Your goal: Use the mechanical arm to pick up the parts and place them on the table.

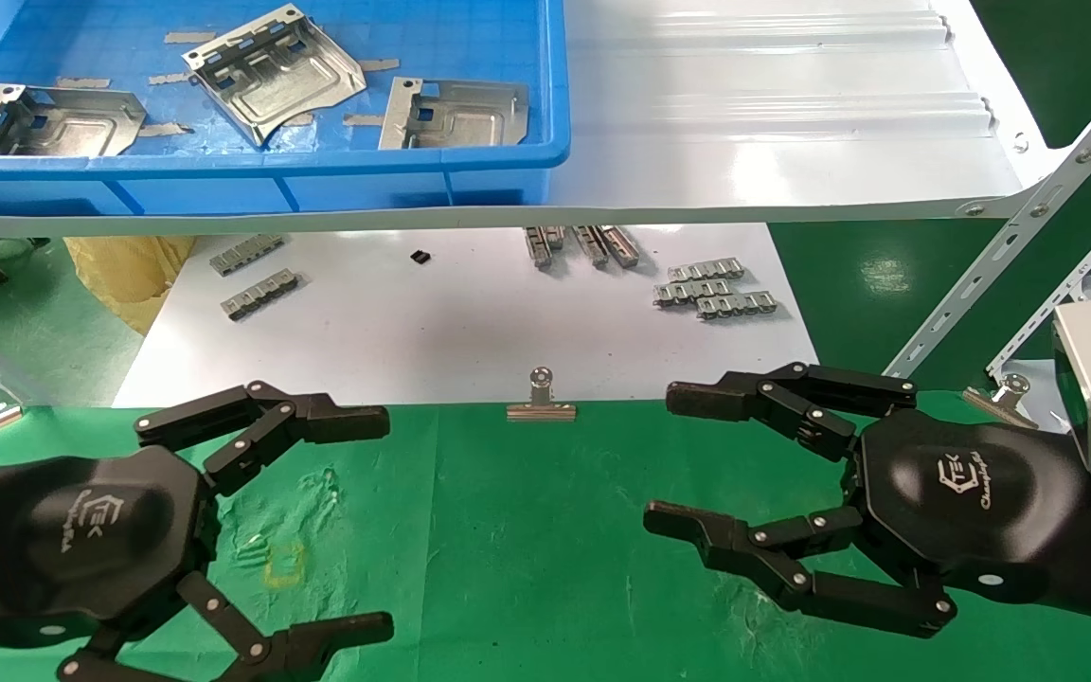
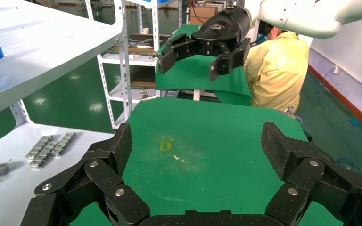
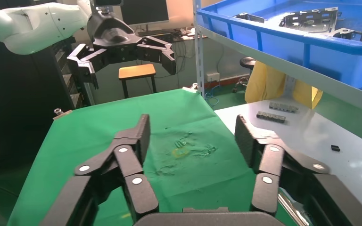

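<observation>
Both hands hover over the green table [image 1: 527, 549], left gripper [image 1: 384, 521] and right gripper [image 1: 664, 459] each released, fingers spread. Three parts [image 1: 276, 71] lie in the blue bin [image 1: 318, 175].

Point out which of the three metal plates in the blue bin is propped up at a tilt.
The middle plate. It sits skewed with one edge raised, while the left plate and right plate lie flatter in the blue bin.

- The table [image 1: 527, 530] is covered in wrinkled green cloth, marked by a faint yellow square [image 1: 284, 563].
- Silvery parts [image 1: 273, 71] are seen against a blue bin [image 1: 318, 170].
- A glossy white sheet [image 1: 451, 322] is dotted with small grey linked strips [image 1: 714, 289].
- The left gripper [image 1: 375, 521] and right gripper [image 1: 673, 459] are finished in black, each palm shell printed with a white logo.
- A silver binder clip [image 1: 541, 398] is set at the cloth's edge.
</observation>
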